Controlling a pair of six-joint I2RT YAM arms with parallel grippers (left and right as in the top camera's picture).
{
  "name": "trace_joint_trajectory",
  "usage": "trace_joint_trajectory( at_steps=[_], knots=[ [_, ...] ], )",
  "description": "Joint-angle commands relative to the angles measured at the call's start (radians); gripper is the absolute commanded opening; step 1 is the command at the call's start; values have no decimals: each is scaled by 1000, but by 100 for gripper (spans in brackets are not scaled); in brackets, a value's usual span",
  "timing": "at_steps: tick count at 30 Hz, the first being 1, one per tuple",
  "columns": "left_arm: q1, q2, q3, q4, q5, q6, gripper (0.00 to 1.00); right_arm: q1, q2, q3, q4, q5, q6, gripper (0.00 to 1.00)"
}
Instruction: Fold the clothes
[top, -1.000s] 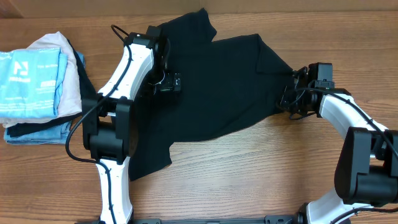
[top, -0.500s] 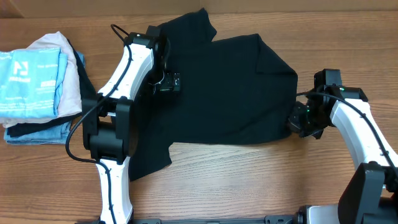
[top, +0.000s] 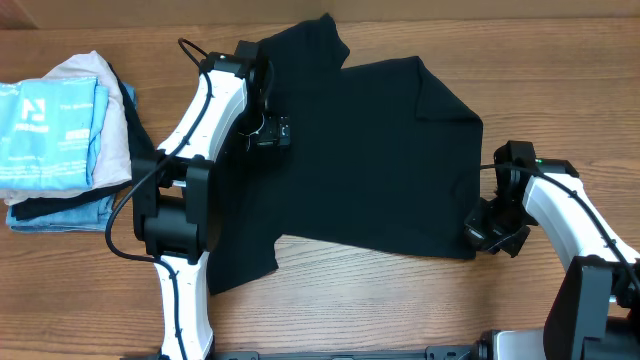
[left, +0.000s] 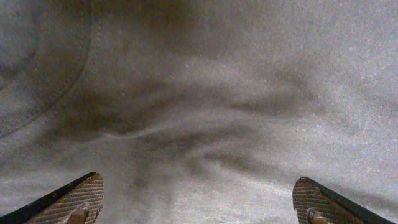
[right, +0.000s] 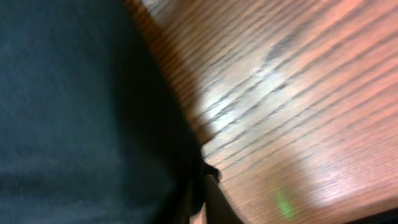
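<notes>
The clothes, a plain black T-shirt (top: 370, 150), lie spread across the middle of the wooden table (top: 400, 300). My left gripper (top: 275, 133) hovers open over the shirt's upper left part. In the left wrist view its two ribbed fingertips (left: 74, 199) stand wide apart above wrinkled fabric (left: 205, 93), holding nothing. My right gripper (top: 487, 232) is at the shirt's front right corner. In the blurred right wrist view its jaws (right: 202, 193) sit close together, pinching the dark fabric edge (right: 74, 112) just above the wood (right: 298, 93).
A pile of folded garments sits at the left edge: a light blue one with white print (top: 45, 130) on top of a pale pink-beige one (top: 95, 70). Bare wood runs along the front and right of the shirt.
My right gripper has moved toward the table's front, pulling the shirt's right edge with it, so the right side now lies straighter. The left arm has not moved.
</notes>
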Motion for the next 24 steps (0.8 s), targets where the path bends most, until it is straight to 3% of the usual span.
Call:
trace_joint_trajectory(
  at_steps=[1,2,3,6,7,8,9,18,24],
  knots=[
    [4,6,21,9,-6,19,100,2,-16,-6,10,68,45,46],
    [4,6,21,10,-6,19,100,2,-15,10,9,68,44,72],
    [4,6,21,9,-6,19,100,2,-16,28,1,67,44,78],
    [4,6,22,8,2,19,100,2,-16,114,-36,36,20,78],
    [4,6,22,6,2,19,100,2,-16,129,-35,-17,-17,69],
    [4,6,22,0,2,19,100,2,-16,128,-31,-57,-41,50],
    [4,6,21,-7,1,19,100,2,-15,118,-24,-84,-50,4],
    [4,6,21,-7,0,19,100,3,-14,-136,184,-98,-46,4],
    [4,-8,72,-14,21,19,100,2,-15,-105,203,-103,-47,4]
  ],
)
